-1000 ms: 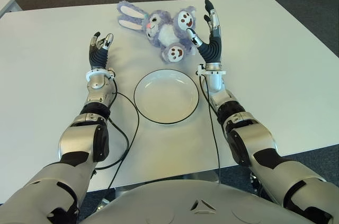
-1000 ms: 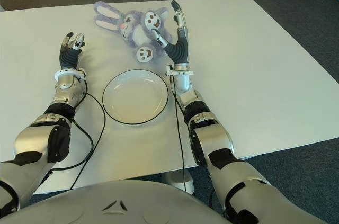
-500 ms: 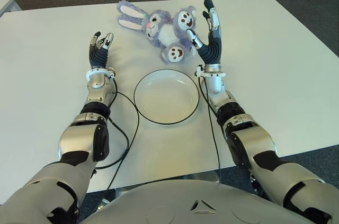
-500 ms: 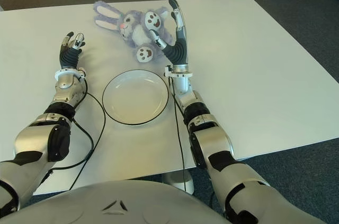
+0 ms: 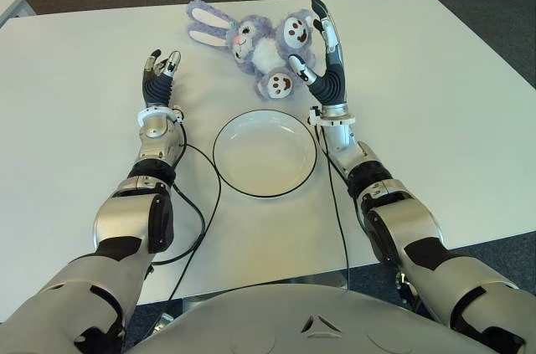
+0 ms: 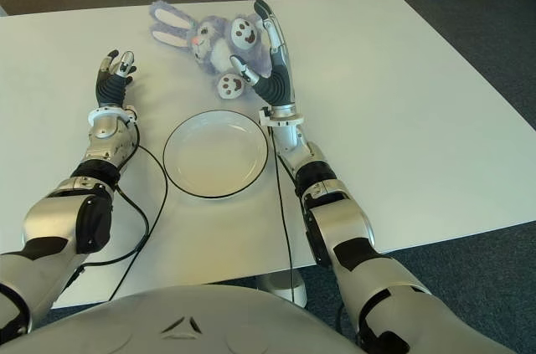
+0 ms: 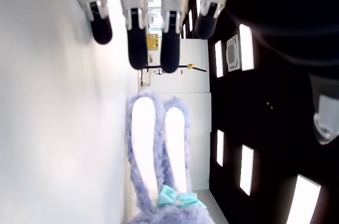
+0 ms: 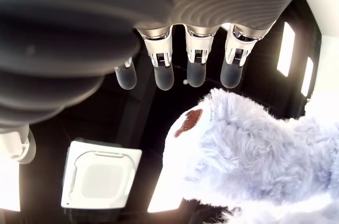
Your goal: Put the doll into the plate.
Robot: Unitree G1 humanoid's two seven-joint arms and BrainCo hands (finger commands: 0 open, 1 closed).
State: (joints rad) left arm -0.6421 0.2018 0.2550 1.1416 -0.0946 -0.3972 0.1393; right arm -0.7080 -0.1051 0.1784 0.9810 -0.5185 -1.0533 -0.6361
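Since the doll (image 5: 255, 43) lies beyond the plate (image 5: 265, 153), the right hand (image 5: 322, 57) is held spread beside it, nothing grasped yet.

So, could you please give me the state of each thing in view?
Doll: lying on the table, outside the plate, not grasped.
Plate: empty, upright.
Right robot hand: open, fingers extended beside the doll's feet.
Left robot hand: open, holding nothing, left of the doll.
Table: bears the doll and the plate.
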